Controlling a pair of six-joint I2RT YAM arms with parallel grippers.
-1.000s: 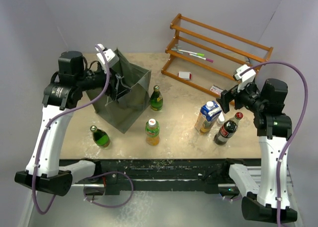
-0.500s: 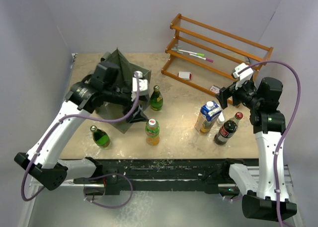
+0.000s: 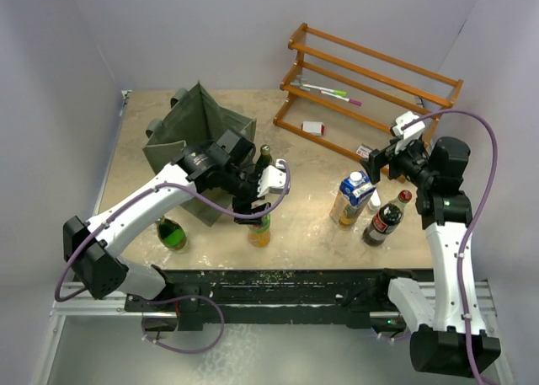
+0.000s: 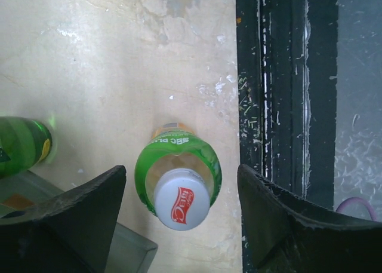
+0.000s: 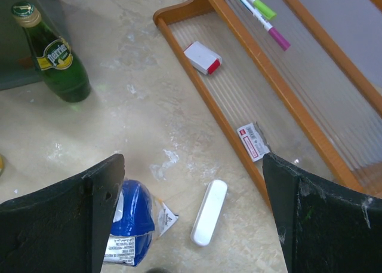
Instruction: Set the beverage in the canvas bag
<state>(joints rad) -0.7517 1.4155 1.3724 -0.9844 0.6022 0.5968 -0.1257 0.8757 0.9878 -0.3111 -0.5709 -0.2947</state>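
The dark grey-green canvas bag stands open at the back left. A juice bottle with a white cap and green label stands near the front edge. My left gripper hovers right over it, open. In the left wrist view the bottle sits between the two fingers, not touched, with my left gripper spread wide. My right gripper is open and empty above the table by the rack; in its own view my right gripper holds nothing.
A green glass bottle stands beside the bag and another at the front left. A blue-topped carton and a cola bottle stand at the right. A wooden rack holds markers and an eraser. A small white object lies by the carton.
My left arm has swung from the bag's rim toward the front right and now hangs over the juice bottle. The bag has kept its shape. The right arm has barely shifted.
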